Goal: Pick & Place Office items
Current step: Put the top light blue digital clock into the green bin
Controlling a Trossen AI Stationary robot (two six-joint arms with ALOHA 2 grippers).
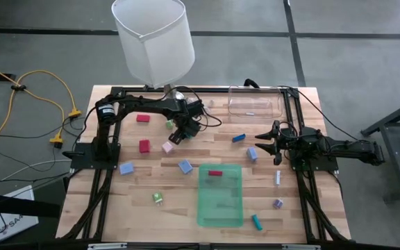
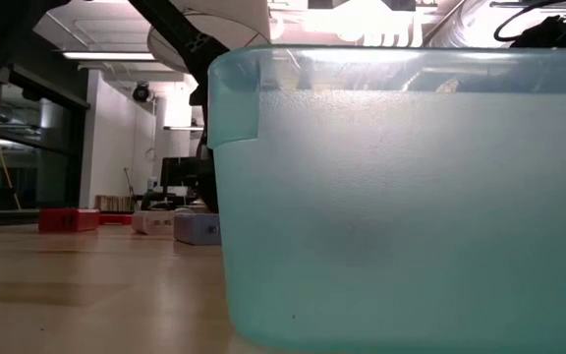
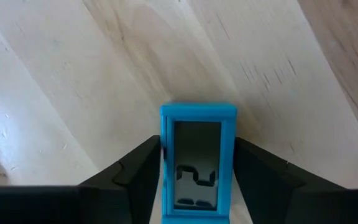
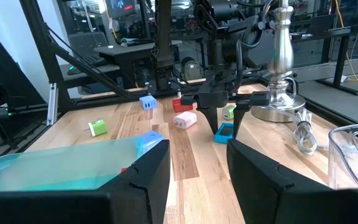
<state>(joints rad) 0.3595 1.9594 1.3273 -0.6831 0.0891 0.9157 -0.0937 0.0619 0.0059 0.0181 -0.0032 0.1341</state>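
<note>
Left gripper (image 3: 197, 186) is behind the green tray (image 1: 221, 205), toward its left, fingers (image 3: 135, 171) hugging a blue digital display on the wood. Right gripper (image 1: 261, 137), beside the tray's back right corner, open and empty.

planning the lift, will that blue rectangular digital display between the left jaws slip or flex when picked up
The blue rectangular plastic-cased digital display looks rigid, with flat straight sides, so it probably won't flex. Smooth plastic might slip slightly, though the left gripper sits squarely around it. It seems small, likely light.
</note>
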